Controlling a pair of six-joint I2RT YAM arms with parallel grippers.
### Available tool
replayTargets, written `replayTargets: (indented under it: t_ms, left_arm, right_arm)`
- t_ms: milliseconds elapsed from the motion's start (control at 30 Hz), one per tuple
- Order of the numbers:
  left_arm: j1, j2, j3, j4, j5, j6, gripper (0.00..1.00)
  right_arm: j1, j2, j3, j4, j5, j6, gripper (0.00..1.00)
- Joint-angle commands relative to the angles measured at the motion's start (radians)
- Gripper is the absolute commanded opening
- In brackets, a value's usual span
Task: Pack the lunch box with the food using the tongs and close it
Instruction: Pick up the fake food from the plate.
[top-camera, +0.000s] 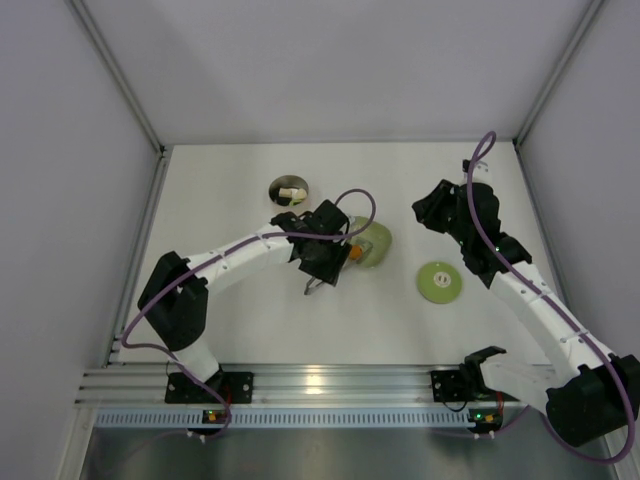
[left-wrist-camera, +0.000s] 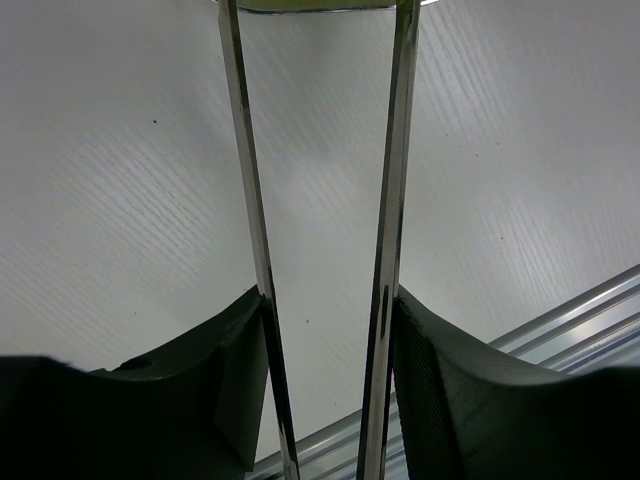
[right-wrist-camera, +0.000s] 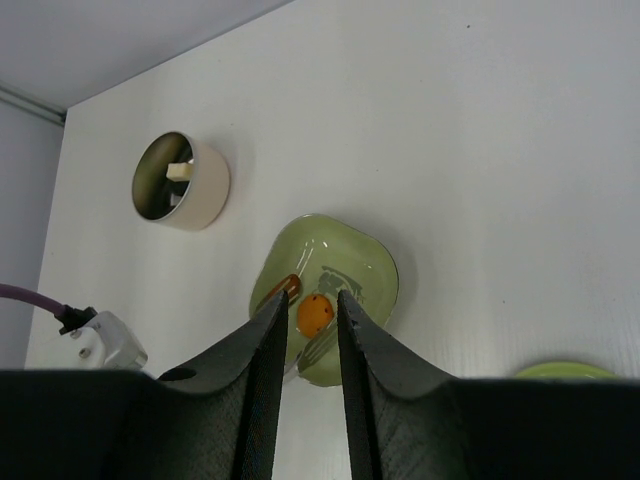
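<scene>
I was in the middle of the packing step. My left gripper was clamped across the tongs, one black ribbed finger pressed against each slim, mirror-bright arm of their narrow V. From above, the tongs' working end reached into the green dish, glossy and rounded-square with a raised lip. In it lay a smooth orange piece of the food, with a darker orange-brown bit just beside it. I could not tell whether the tips touched either one.

The lunch box stood open on the matte white table, apart from the dish, further back and to the left. It was round, cream outside and shiny steel inside, with one cream-white block in it. Its flat light-green lid lay to the right of the dish. My right gripper hung to the right of the dish, pointed toward it, its fingers a narrow gap apart and holding nothing.

Next, I judged, I had to squeeze the tongs on the orange piece. It looked small and slick, likely to slip from thin steel. Then I would lift it and carry it to the box.
</scene>
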Motion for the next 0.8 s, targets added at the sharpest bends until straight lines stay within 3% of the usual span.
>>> replayTargets:
  t_ms: [0,367,767]
  left_arm:
    - [-0.011,0.009,0.056,-0.029,-0.013,0.017,0.52]
    - [-0.013,0.0,0.072,-0.046,-0.032,0.008,0.4]
    - [-0.013,-0.048,0.111,0.001,-0.122,-0.024,0.39]
  right_arm:
    - [0.017,-0.022,0.0,0.009,0.012,-0.01,0.26]
    - [0.017,-0.016,0.003,0.014,0.009,-0.01,0.26]
    - [0.017,-0.016,0.001,0.014,0.007,-0.008,0.26]
